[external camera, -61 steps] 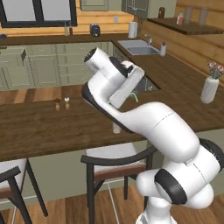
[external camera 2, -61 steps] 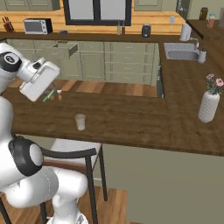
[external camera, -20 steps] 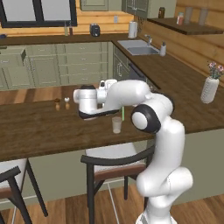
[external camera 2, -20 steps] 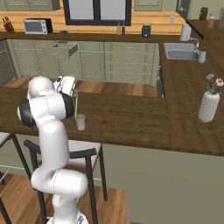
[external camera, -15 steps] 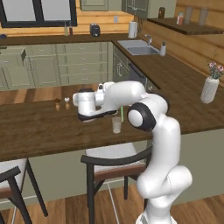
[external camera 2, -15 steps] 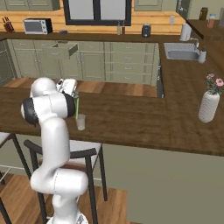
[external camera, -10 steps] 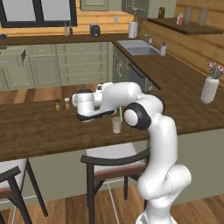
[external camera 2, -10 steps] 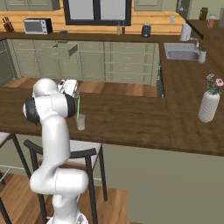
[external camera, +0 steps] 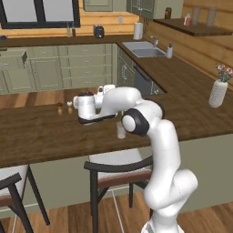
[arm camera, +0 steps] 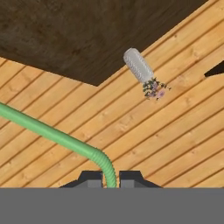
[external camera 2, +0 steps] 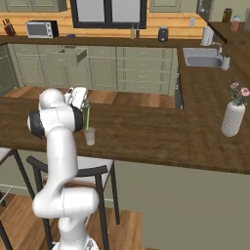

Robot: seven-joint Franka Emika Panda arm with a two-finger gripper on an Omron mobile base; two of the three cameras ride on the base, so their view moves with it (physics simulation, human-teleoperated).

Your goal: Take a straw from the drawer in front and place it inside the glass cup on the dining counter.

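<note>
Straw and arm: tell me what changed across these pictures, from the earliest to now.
The arm swung down from high over the dark wood dining counter and brought the thin green straw, pinched in the hand, upright to just above the clear glass cup. Cup, shakers and white vase stayed put.

You're looking at a home kitchen: sage-green cabinets (external camera 2: 105,68) run under a dark wood worktop with a sink (external camera 2: 202,60), a microwave (external camera 2: 41,29) and a kettle (external camera: 98,31). A long wooden tabletop (external camera 2: 161,134) with a bar stool (external camera: 116,170) stands over the plank floor (external camera: 41,98).
</note>
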